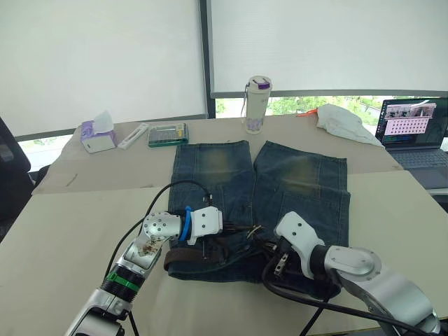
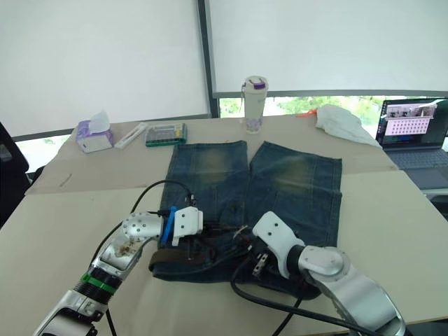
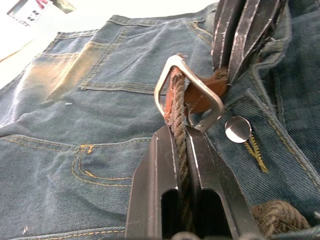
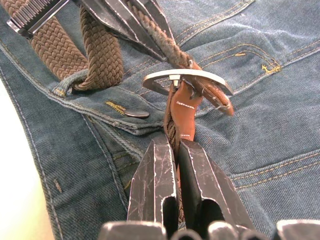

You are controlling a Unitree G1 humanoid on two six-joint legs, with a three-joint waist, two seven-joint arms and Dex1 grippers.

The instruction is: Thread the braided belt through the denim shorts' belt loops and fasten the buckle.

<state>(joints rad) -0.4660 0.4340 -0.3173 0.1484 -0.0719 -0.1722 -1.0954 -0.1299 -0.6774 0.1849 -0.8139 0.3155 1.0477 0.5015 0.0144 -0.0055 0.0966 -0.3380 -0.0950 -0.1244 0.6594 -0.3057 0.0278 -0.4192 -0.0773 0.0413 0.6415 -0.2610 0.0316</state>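
The denim shorts lie flat on the table, waistband nearest the robot. Over it, the left gripper pinches the braided belt at the buckle; the right gripper clamps the belt's leather end.

Beige table: denim shorts, tissue box, bottle, laptop.

Denim shorts lie flat on the table, waistband nearest the robot. Behind them stands a bottle; tissue box far left, laptop far right.
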